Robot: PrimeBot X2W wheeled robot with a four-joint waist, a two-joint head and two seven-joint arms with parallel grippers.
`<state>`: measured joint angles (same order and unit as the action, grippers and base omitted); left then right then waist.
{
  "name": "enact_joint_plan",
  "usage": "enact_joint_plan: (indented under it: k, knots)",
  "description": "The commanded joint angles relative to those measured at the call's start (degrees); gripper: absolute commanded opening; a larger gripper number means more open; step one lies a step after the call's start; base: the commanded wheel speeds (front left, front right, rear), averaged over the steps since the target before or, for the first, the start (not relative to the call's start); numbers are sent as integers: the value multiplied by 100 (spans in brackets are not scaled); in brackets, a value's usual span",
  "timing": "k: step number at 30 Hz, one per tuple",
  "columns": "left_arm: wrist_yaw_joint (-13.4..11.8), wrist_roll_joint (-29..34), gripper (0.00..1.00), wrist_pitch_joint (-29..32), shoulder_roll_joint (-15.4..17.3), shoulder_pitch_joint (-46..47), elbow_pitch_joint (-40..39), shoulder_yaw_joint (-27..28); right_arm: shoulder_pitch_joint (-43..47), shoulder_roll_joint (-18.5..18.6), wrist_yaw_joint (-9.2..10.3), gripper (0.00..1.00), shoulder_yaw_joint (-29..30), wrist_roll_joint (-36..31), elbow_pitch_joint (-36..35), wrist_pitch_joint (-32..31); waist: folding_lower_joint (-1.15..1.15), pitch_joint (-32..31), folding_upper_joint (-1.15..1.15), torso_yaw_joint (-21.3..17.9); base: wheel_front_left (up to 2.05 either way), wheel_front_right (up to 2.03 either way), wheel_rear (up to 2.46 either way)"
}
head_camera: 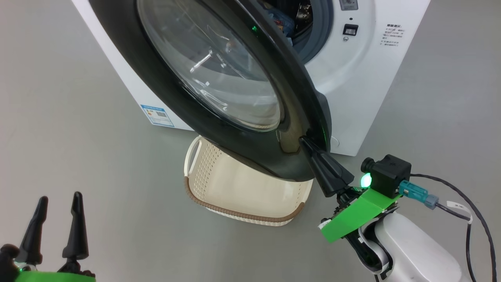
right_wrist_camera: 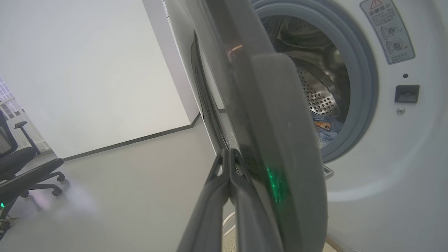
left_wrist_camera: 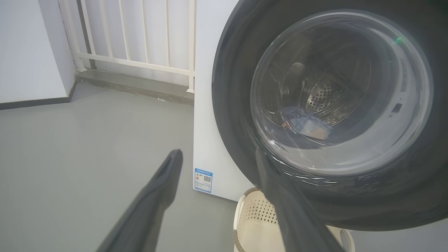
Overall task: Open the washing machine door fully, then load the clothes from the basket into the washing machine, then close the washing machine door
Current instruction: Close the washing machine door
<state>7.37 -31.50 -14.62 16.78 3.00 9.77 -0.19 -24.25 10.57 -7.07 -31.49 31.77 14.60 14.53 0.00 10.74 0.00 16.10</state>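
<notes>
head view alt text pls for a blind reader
The shut right gripper touches the edge of the partly open washing machine door. A cream basket sits on the floor beneath it; the open left gripper is at lower left.

Black office chair (right_wrist_camera: pixel 24 169), white railing (left_wrist_camera: pixel 140 64)

The door (head_camera: pixel 250 152) hides half the basket (head_camera: pixel 235 214).

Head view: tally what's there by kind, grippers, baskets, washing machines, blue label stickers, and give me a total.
grippers, left gripper and right gripper: 2
basket: 1
washing machine: 1
blue label sticker: 1
total: 5
</notes>
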Motion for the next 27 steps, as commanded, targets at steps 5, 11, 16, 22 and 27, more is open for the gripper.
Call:
enact_joint_plan:
  k: [5,11,16,22,27]
  knots:
    - [12,89,100,-38,107,291,-210,168,-253,-32,-42,0,179,-78,-53,47,0,154,0,65,0,0,0]
    - [12,130,100,-38,43,393,-266,135,-477,44,-42,0,486,-122,63,47,0,316,0,152,0,0,0]
    - [12,144,100,-38,-31,499,-314,72,-756,117,-42,0,692,-150,212,47,0,473,0,254,0,0,0]
    - [12,168,100,-38,-129,634,-375,-42,-1128,213,-42,0,1012,-226,449,47,0,668,0,416,0,0,0]
    - [12,168,100,-38,-210,762,-411,-101,-1420,302,-42,0,1270,-298,605,47,0,830,0,554,0,0,0]
